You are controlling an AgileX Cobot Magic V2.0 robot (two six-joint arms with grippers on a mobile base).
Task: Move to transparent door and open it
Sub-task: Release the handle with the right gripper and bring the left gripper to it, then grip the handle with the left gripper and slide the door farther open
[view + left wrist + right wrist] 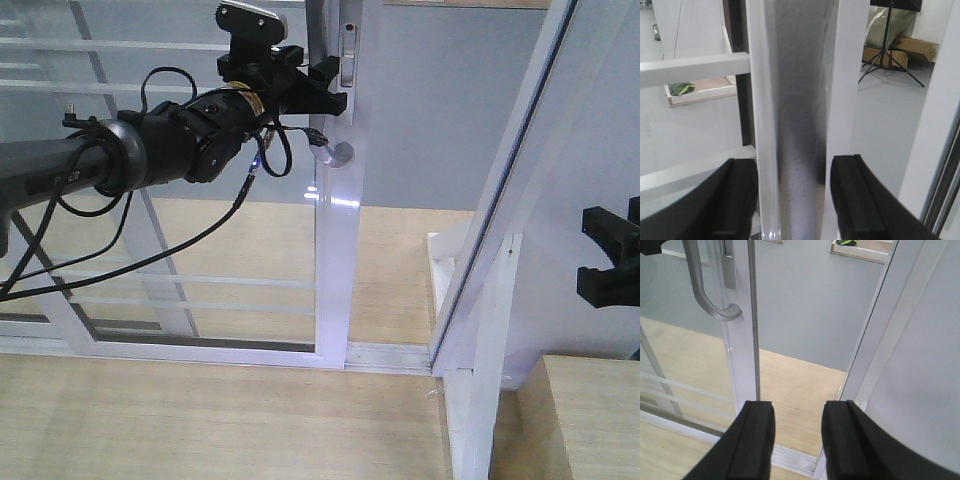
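Now the left gripper (795, 197) pinches the handle (699, 285) of the glass door (336, 260). The right gripper (798, 440) has its jaws spread.

place: lab-like test hall | signs: tripod (888, 35), cardboard boxes (914, 47), bare grey floor (805, 300)

left arm (100, 165) reaches forward and up, left jaws gripping; right jaws hang low, parted.
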